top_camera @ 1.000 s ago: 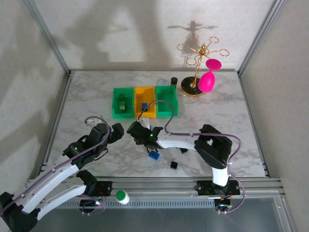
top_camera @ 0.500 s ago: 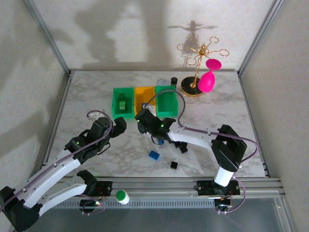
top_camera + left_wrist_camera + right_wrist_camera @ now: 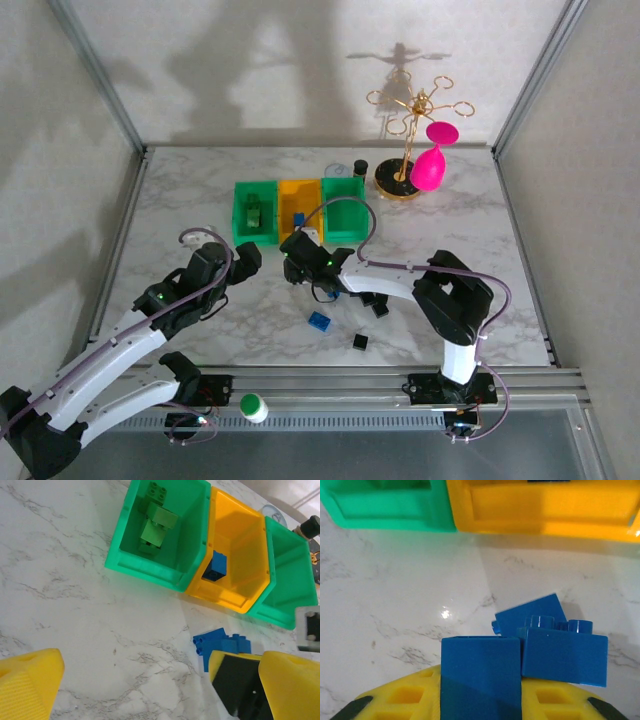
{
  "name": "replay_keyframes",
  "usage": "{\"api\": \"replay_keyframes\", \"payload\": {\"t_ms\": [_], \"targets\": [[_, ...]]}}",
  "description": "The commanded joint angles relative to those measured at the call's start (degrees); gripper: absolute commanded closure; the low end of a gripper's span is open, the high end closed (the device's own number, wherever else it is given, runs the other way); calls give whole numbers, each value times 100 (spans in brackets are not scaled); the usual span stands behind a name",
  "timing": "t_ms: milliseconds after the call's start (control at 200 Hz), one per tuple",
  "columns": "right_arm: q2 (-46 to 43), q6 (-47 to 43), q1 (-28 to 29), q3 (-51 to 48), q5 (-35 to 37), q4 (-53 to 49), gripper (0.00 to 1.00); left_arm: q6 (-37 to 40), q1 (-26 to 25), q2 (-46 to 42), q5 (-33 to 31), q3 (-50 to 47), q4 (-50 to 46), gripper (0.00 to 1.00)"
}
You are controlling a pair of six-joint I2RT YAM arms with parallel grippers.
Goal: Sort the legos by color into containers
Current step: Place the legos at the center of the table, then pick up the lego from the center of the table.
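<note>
Three bins stand in a row: a green bin point(image 3: 254, 212) with green bricks point(image 3: 155, 522), a yellow-orange bin point(image 3: 298, 214) with a blue brick point(image 3: 216, 566), and a second green bin point(image 3: 346, 208). My right gripper point(image 3: 300, 263) point(image 3: 480, 685) is shut on a blue brick point(image 3: 480, 672), just in front of the yellow-orange bin. Two more blue bricks point(image 3: 547, 632) point(image 3: 220, 641) lie on the table under it. My left gripper point(image 3: 244, 262) point(image 3: 140, 680) hangs open and empty in front of the left green bin. Another blue brick point(image 3: 319, 321) and black bricks point(image 3: 360, 342) lie nearer the front.
A gold stand point(image 3: 405, 150) with a pink glass point(image 3: 428, 168) rises at the back right, and a small dark cylinder point(image 3: 360, 167) sits behind the bins. A green-and-white cap point(image 3: 253, 406) rests on the front rail. The table's left part is bare marble.
My left gripper moved forward toward the left green bin. My right gripper barely moved and still sits just in front of the yellow-orange bin.
</note>
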Motion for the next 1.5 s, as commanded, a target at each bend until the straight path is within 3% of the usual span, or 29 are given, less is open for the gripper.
{"api": "replay_keyframes", "payload": {"t_ms": [0, 275, 626, 856, 1201, 1497], "targets": [[131, 100, 43, -92, -88, 107, 72, 40, -5, -81, -184, -37, -48, 0], [191, 57, 182, -43, 185, -216, 59, 73, 30, 26, -157, -2, -30, 0], [22, -9, 274, 20, 320, -265, 64, 63, 52, -23, -197, 19, -108, 0], [219, 16, 379, 128, 383, -444, 51, 72, 81, -213, -234, -25, -192, 0], [357, -74, 420, 414, 608, -656, 63, 46, 135, -331, -256, -52, -285, 0], [-420, -278, 285, 487, 504, -556, 66, 198, 236, -172, -228, 32, -83, 0]]}}
